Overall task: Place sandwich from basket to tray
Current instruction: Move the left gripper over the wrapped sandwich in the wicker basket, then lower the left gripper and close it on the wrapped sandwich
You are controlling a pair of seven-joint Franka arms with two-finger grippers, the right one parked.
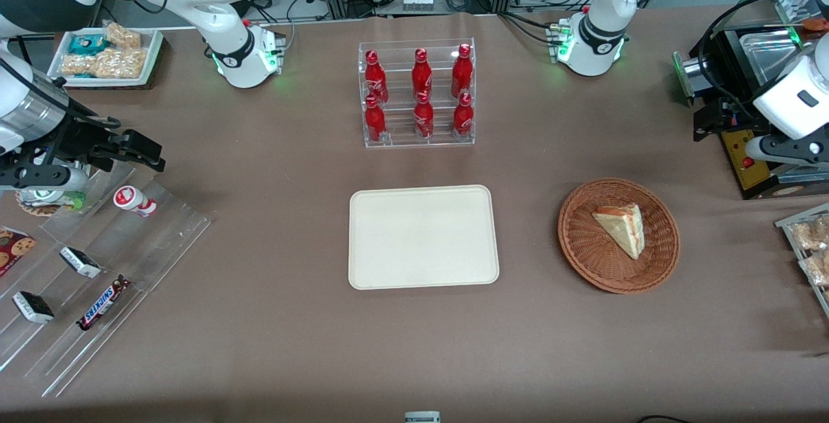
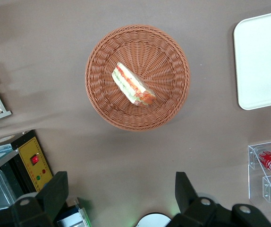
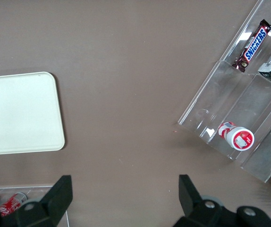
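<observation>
Brown tabletop: wrist view shows the end effector (image 2: 121, 196) spread above the basket (image 2: 138, 77), sandwich (image 2: 133, 84) inside.

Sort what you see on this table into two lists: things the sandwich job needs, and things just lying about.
Needed for the job:
sandwich, lying in the wicker basket
cream tray, beside the basket
left arm's end effector, open, raised above the table near the basket

Just lying about:
cola bottles in the acrylic rack
Snickers bar
small red-capped bottle
snack packs
</observation>
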